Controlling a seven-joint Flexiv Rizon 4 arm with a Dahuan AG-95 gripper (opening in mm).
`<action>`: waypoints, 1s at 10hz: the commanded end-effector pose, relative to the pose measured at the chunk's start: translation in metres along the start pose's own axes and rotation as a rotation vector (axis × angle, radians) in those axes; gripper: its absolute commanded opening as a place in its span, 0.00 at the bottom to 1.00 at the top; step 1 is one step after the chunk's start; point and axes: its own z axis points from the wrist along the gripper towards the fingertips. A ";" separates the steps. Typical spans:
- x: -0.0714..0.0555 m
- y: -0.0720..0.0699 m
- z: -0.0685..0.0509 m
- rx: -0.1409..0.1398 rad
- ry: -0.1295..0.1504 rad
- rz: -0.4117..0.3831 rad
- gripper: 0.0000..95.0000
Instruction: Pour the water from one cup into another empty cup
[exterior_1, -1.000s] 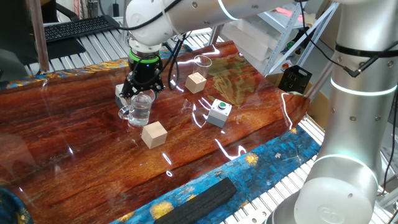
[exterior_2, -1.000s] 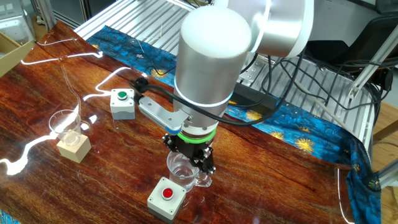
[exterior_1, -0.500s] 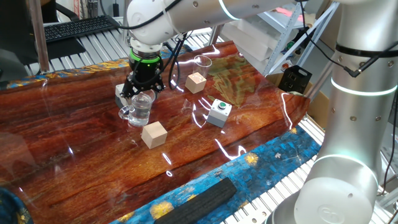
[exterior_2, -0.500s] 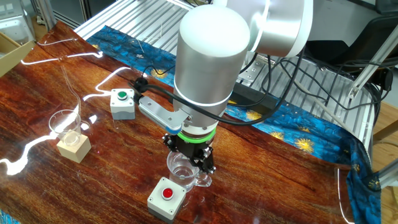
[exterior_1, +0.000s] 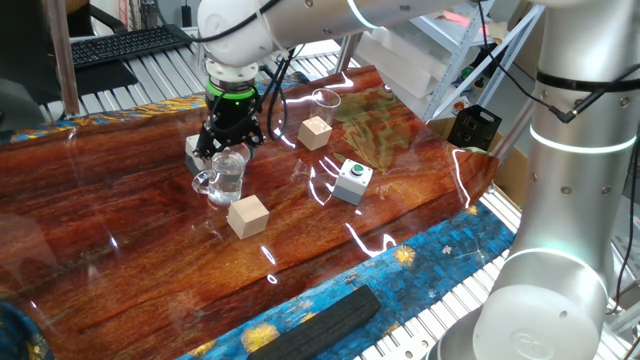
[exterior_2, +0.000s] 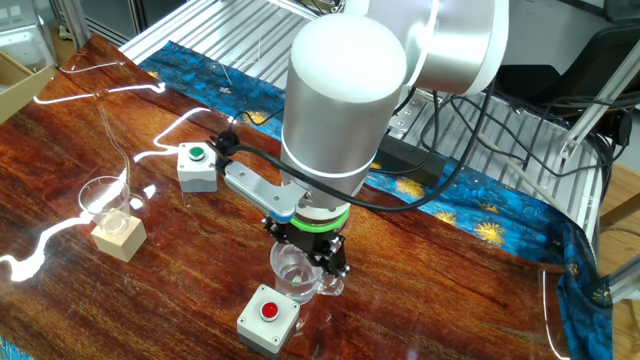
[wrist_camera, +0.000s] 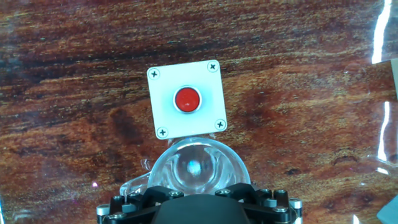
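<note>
Nothing on the worktop (exterior_1: 120, 230) has shifted since a second ago, and the arm has only tilted slightly above its wrist. Its jaws (exterior_2: 305, 272) point straight down and stand wide apart around the rim of the clear glass mug (exterior_1: 226, 174), which sits upright on the dark red wood; whether they press on the glass cannot be told. In the hand view the mug (wrist_camera: 198, 169) lies directly below, just beside a white box with a red button (wrist_camera: 186, 98). A wooden cube (exterior_1: 248, 215) sits near the mug. Farther off stands a white box with a green button (exterior_2: 197, 165). The smaller clear cup (exterior_2: 106, 199) stands well apart from the mug, just beside a second wooden cube (exterior_2: 118, 238).
</note>
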 end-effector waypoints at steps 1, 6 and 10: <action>-0.001 0.000 0.000 0.000 -0.007 0.003 0.00; 0.005 -0.006 -0.005 -0.006 -0.017 0.004 0.00; 0.011 -0.014 -0.012 -0.008 -0.037 0.020 0.00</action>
